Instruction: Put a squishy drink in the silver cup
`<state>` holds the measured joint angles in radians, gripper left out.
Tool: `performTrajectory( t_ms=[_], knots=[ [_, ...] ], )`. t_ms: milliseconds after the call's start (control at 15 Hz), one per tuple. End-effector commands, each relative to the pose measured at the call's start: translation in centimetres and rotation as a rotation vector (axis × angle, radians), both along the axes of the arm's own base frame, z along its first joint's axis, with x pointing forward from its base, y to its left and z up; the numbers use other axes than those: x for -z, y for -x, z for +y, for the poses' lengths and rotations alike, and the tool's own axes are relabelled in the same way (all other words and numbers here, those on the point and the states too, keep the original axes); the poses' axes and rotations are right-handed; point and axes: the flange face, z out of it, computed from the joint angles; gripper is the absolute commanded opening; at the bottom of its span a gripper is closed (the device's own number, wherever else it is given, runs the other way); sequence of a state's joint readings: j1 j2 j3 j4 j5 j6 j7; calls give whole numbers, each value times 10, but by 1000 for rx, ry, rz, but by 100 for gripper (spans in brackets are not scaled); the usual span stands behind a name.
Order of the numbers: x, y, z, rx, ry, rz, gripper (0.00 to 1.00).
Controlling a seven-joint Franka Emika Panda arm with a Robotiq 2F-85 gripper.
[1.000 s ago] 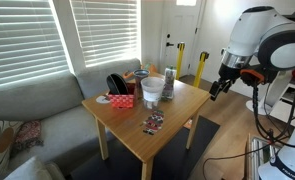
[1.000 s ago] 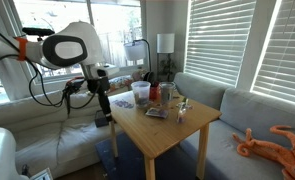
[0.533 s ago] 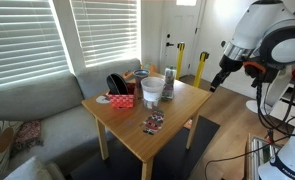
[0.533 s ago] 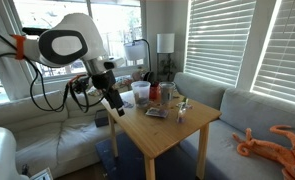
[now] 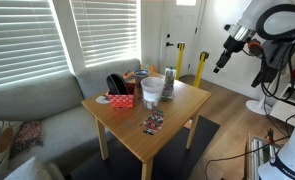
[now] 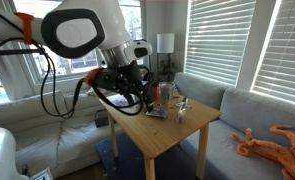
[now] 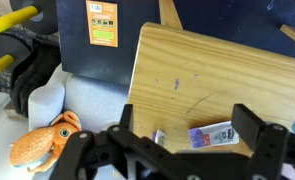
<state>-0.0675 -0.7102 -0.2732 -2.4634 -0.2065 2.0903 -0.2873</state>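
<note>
My gripper (image 7: 187, 118) is open and empty, high above the wooden table (image 7: 217, 70); it also shows in both exterior views (image 5: 223, 58) (image 6: 144, 97). A slim pale squishy drink (image 6: 182, 108) stands near the table's edge. In the wrist view a small pale item (image 7: 159, 138), probably the squishy drink, sits beside a flat printed packet (image 7: 212, 135) between my fingers. The silver cup (image 5: 140, 74) (image 6: 170, 95) stands at the back of the table next to a white cup (image 5: 151, 91) (image 6: 140, 93). The silver cup is out of the wrist view.
A red box (image 5: 119, 99) and a black round object (image 5: 117, 83) sit on the table's far side. The flat packet (image 5: 152, 123) lies near the front. A grey couch (image 5: 32, 110) wraps the table. An orange plush octopus (image 7: 42, 147) (image 6: 272, 140) lies on it.
The arm has swung up and toward the table. The gripper rose in one exterior view and moved over the table's edge in the other. Nothing on the table moved.
</note>
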Motion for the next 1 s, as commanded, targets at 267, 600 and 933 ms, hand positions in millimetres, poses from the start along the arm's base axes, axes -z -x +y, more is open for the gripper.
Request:
performTrajectory(
  t_ms=[267,600,933],
  knots=[
    [2,-8,2,-10,-1,13,100],
    [-16,-32,3,65,-65,-68,100],
    [-48,-81,4,39,-79,-134,100]
  ],
)
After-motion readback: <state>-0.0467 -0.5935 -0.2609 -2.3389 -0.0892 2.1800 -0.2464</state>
